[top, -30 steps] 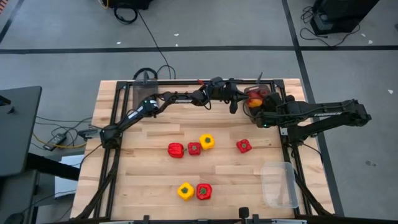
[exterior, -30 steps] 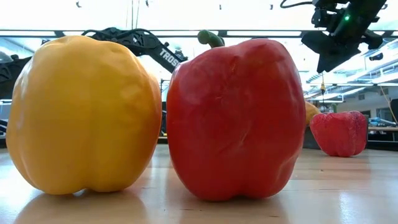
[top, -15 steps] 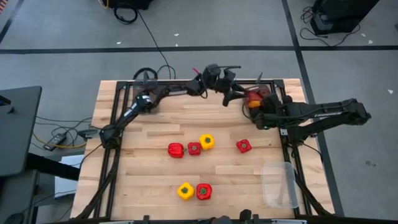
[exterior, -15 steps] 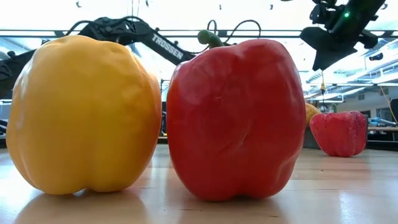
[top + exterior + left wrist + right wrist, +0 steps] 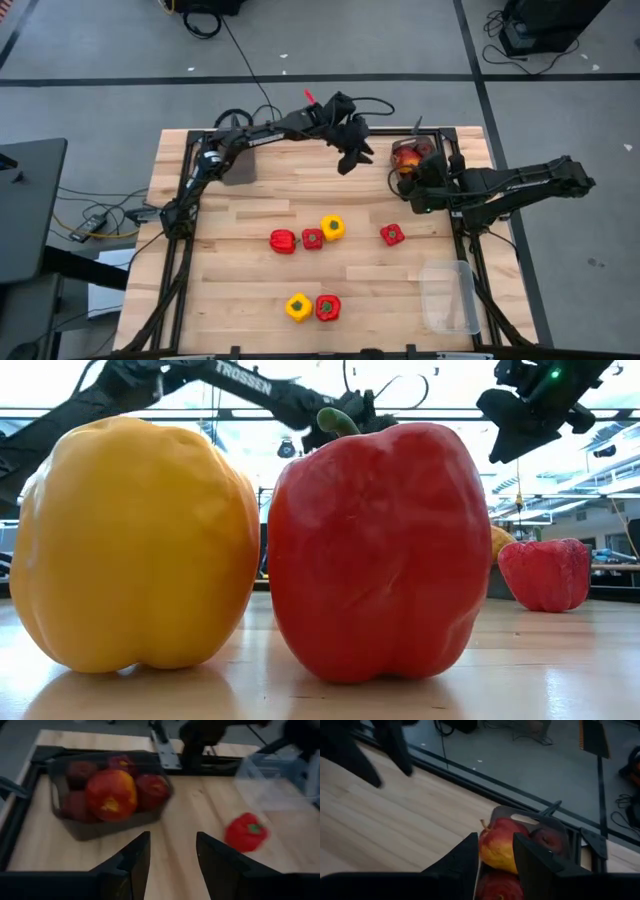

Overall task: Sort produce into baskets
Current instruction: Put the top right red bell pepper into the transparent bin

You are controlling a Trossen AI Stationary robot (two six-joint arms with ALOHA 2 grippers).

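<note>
Smoky-grey basket (image 5: 415, 160) at the far right is sitting full of apples (image 5: 111, 795); left gripper (image 5: 352, 158) is hovering beside it, fingers apart and empty. Right gripper (image 5: 410, 185) is hanging near, parted, carrying nothing. Red pepper (image 5: 392, 234) likely next.

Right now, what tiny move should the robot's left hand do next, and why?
Probably swing back left toward the leftmost red pepper in the group of three. The left hand hangs open and empty near the apple basket, which already holds apples, while peppers lie unsorted on the table. The right hand hovers at the basket.
</note>
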